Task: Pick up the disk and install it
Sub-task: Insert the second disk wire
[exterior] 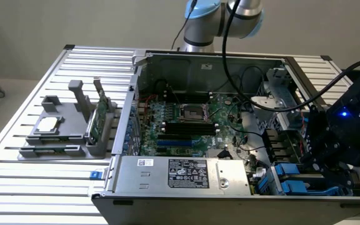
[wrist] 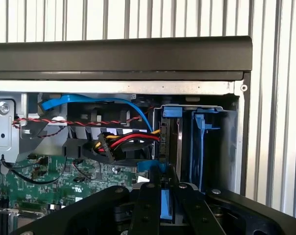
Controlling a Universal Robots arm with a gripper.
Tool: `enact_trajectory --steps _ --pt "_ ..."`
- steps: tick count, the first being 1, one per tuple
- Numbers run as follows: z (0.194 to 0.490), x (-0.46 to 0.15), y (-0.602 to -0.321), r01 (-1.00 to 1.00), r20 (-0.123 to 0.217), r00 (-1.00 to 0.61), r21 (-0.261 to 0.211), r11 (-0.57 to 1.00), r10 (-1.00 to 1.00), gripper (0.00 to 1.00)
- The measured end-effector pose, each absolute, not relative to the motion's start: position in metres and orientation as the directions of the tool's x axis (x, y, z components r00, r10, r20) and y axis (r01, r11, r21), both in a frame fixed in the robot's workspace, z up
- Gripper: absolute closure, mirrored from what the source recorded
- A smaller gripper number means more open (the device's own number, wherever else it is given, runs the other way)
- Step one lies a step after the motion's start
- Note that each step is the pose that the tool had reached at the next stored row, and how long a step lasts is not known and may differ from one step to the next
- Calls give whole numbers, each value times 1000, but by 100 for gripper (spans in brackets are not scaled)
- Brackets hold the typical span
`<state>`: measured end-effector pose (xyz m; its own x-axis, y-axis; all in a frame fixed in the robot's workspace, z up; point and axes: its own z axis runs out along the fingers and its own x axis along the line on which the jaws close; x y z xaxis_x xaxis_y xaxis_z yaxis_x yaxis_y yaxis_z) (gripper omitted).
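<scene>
The disk (wrist: 167,142) stands on edge in the drive bay at the front corner of the open computer case (exterior: 167,206), at the exterior view's right. Its blue carrier (wrist: 171,112) frames it, and red, yellow and black cables (wrist: 128,142) plug into its side. My gripper (wrist: 166,193) hangs directly over the bay, its black fingers (wrist: 148,205) closed on the blue edge of the carrier. In the exterior view the gripper (exterior: 320,171) sits low over the blue carriers, with the disk (exterior: 285,171) just beside it.
A second blue carrier (wrist: 205,132) stands beside the disk against the case wall. The motherboard (exterior: 186,122) and silver power supply (exterior: 180,173) lie inside the case. A grey fixture (exterior: 61,131) holding a silver chip and a green card (exterior: 95,119) stands at the exterior view's left.
</scene>
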<state>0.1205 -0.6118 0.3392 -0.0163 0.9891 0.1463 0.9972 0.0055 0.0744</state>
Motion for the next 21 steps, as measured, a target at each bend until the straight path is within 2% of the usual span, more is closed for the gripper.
enact_trajectory --steps 21 --pt "338 121 -616 997 167 -19 75 7 986 84"
